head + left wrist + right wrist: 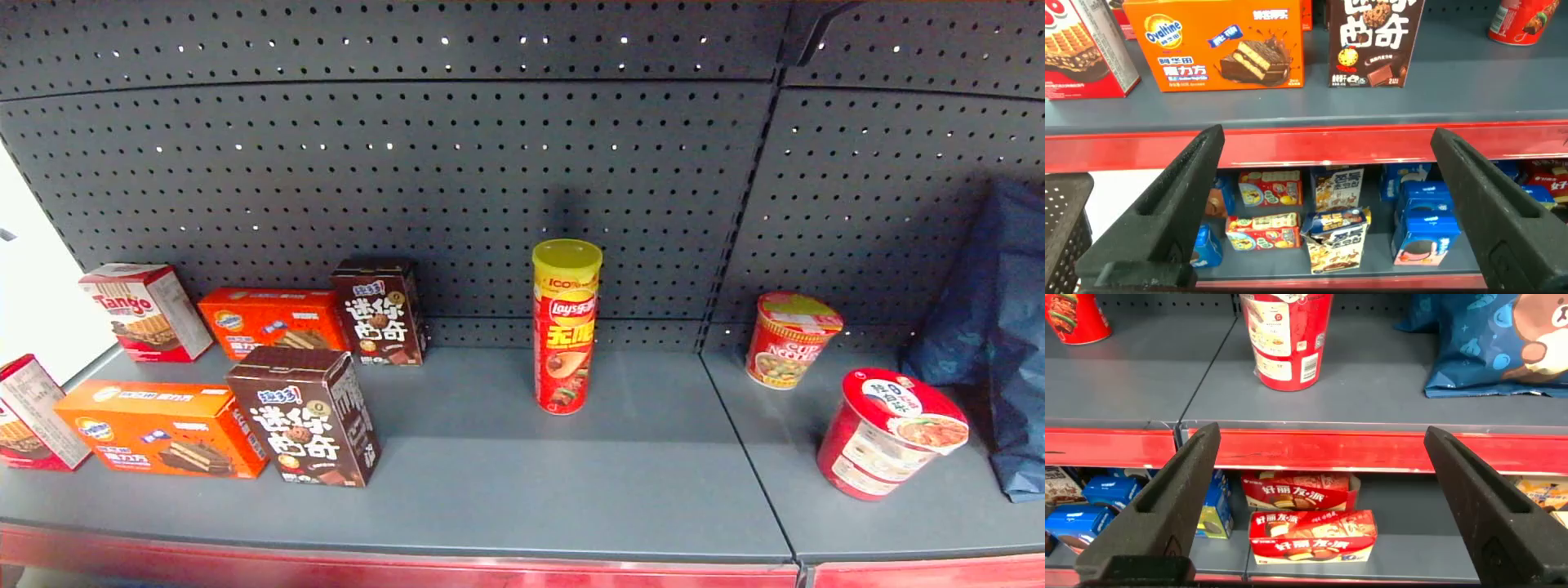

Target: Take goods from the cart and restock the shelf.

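Both grippers empty, jaws spread wide, facing the shelf (571,482) edge.
Ahead of the left gripper (1327,139), beyond the red lip (1118,147), stand an orange box (1225,45) and a brown box (1376,41). Ahead of the right gripper (1321,433) are a noodle cup (1286,339) and a blue bag (1494,343). A chips can (566,327) stands upright between the two groups.
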{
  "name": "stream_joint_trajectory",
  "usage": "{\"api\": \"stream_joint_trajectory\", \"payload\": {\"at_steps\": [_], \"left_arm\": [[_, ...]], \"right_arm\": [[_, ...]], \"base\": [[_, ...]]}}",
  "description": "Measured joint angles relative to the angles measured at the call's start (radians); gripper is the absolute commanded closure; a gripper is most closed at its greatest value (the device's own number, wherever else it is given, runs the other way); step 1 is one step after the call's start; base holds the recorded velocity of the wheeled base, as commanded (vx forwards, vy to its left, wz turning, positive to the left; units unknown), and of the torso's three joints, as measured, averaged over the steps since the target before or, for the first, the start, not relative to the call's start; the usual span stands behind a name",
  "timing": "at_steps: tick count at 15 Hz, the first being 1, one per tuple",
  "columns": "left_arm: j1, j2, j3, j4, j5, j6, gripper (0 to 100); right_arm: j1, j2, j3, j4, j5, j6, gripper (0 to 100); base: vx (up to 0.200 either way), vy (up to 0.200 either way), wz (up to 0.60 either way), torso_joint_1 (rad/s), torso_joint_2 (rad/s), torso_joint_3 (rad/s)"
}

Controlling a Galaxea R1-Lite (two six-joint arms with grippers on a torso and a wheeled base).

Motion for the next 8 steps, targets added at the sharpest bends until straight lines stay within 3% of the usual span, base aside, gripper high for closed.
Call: {"api": "stream_joint_trajectory", "payload": {"at_steps": [8], "left_arm": [[0.0,0.0,0.0,0.0,-0.001,-0.001,0]], "right_arm": [[0.0,0.0,0.0,0.0,0.0,0.0,0]], "base": [[0.0,0.0,0.6,0.005,0.0,0.005]]}}
